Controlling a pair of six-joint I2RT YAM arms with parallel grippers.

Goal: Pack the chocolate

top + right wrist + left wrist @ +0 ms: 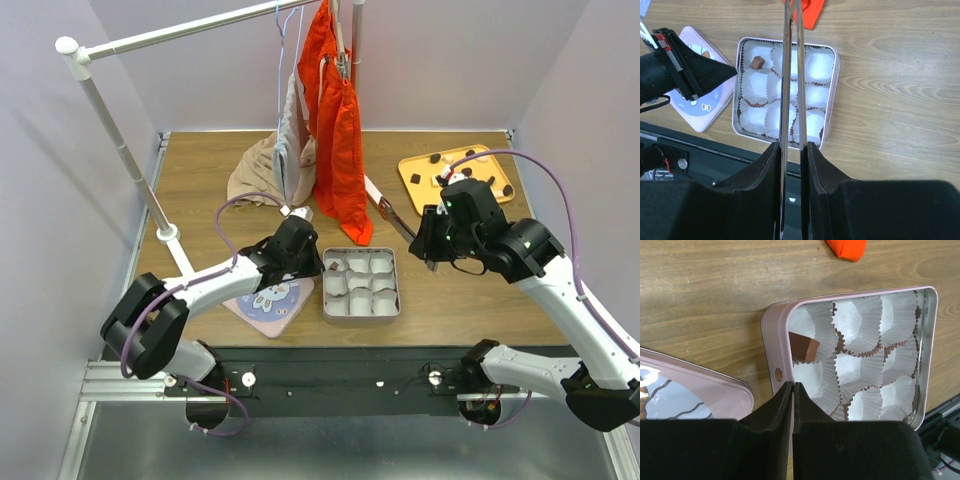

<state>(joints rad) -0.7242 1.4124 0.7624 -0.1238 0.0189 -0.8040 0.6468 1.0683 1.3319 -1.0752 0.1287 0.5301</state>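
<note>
While one brown chocolate (803,347) already sits in a corner cup just ahead of its fingertips, the left claw (792,387) is pressed fully shut, with nothing visible between the pads. To that claw's left lies the cartoon-printed lid (268,300). Right at its tips is the near wall of the pink tin (771,340). All the other white paper cups (855,322) in the tin look unfilled.

Further right, the right claw (792,145) is clamped on a pair of metal tongs (791,75), whose blades run forward from its pads over the tin. Their tips leave the wrist view, so whether they carry anything cannot be told. Beyond this claw, on its far side from the tin, sits a yellow tray (410,168) holding the remaining chocolates (434,158), dark and pale.

Packing appears to have barely begun, and the step in hand looks like fetching the next piece. That calls for swinging the tongs back to the tray and squeezing gently on one small piece. It then has to be carried to an unfilled cup while the left claw steadies the tin.
</note>
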